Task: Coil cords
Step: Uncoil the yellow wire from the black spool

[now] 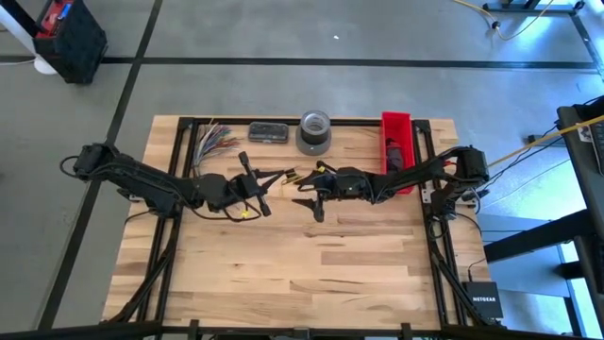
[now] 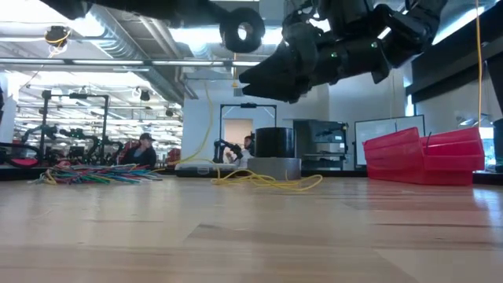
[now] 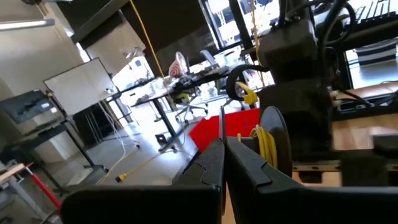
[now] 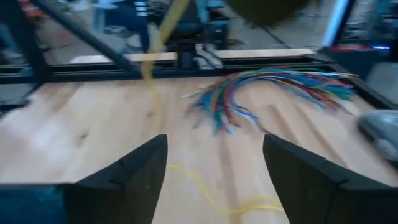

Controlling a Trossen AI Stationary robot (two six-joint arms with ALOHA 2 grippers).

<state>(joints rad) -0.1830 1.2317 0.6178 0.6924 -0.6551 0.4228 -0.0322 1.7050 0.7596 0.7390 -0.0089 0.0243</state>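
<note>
Right gripper [image 4: 214, 180] fingers spread wide, empty, above table [image 4: 81, 124]. Left gripper [image 3: 224, 165] clenched. Yellow cord [image 2: 267, 181] partly wound on black spool at left gripper's tips; keep right gripper up by spool.

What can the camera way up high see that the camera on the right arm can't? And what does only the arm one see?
Only the high view shows both arms whole, the red bin, the grey tape roll and a dark box. Only the right wrist view looks out between the right gripper's open fingers, into the room past the table's edge. Both show the colourful wires on the wooden table.
</note>
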